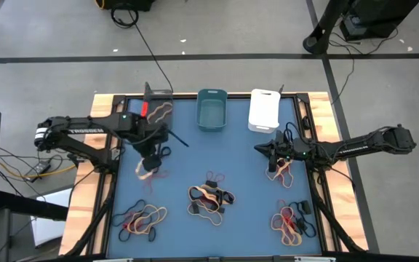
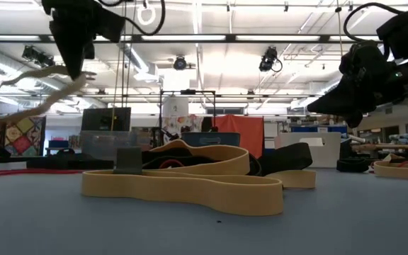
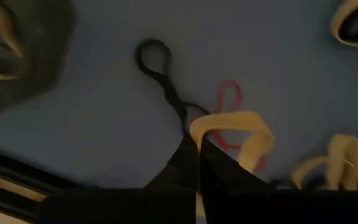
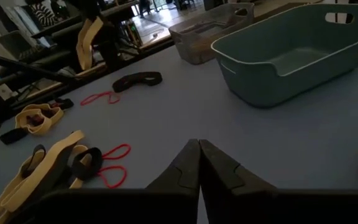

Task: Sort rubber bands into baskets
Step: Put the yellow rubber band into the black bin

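Observation:
My left gripper [image 1: 150, 160] is shut on a wide tan rubber band [image 3: 235, 127] above the table's left half, near the dark grey basket [image 1: 158, 109]. The band also shows in the low view [image 2: 34, 95]. The teal basket [image 1: 212, 110] and the white basket [image 1: 264, 109] stand at the far edge. My right gripper [image 1: 270, 150] is shut and empty, just in front of the white basket. A black band [image 3: 157, 65] and a red band [image 3: 229, 99] lie on the mat below my left gripper. My left gripper pinches the tan band between its two fingertips at a bend of the loop [image 3: 205, 124]. The fingers come from above, pointing down. The band is lifted clear of the table and trails slack to one side of the fingers [image 2: 20, 106].
Heaps of tan, black and red bands [image 1: 282, 172] lie at the near left [image 1: 142, 220], the middle [image 1: 209, 196], the near right [image 1: 291, 222] and below my right arm. The blue mat [image 1: 217, 156] is bare between the baskets and the middle heap.

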Controlling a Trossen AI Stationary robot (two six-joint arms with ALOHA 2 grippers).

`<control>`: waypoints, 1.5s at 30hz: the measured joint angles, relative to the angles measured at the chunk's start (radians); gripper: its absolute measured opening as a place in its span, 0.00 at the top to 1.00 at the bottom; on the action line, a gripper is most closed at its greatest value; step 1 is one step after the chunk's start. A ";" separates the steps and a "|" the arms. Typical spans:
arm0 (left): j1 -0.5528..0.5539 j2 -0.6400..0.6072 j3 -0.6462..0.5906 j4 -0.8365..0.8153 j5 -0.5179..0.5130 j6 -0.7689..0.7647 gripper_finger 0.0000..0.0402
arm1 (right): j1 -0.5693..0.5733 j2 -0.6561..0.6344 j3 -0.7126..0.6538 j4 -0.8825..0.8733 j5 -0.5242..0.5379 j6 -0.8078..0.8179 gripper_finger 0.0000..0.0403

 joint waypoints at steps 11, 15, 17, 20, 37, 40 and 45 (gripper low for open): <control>0.078 -0.002 -0.058 0.156 -0.215 0.014 0.99 | 0.000 0.012 0.000 0.007 0.001 0.000 0.97; 0.176 -0.002 -0.059 0.237 -0.216 0.107 0.99 | 0.000 0.012 0.000 0.007 0.001 -0.005 0.96; 0.232 -0.002 -0.059 0.276 -0.217 0.156 0.99 | 0.000 0.012 0.000 0.007 0.002 -0.006 0.97; 0.318 -0.002 -0.059 0.324 -0.217 0.220 0.99 | 0.000 0.013 0.000 0.007 0.003 -0.008 0.98; 0.638 0.048 -0.059 0.597 -0.219 0.376 0.99 | 0.000 0.013 0.000 0.007 0.007 -0.008 0.96; 0.670 0.079 -0.072 0.615 -0.221 0.383 0.99 | 0.000 0.012 0.000 0.007 0.007 -0.009 0.96; 0.709 0.143 -0.100 0.633 -0.222 0.396 0.99 | 0.000 0.013 0.000 0.003 0.007 -0.023 0.97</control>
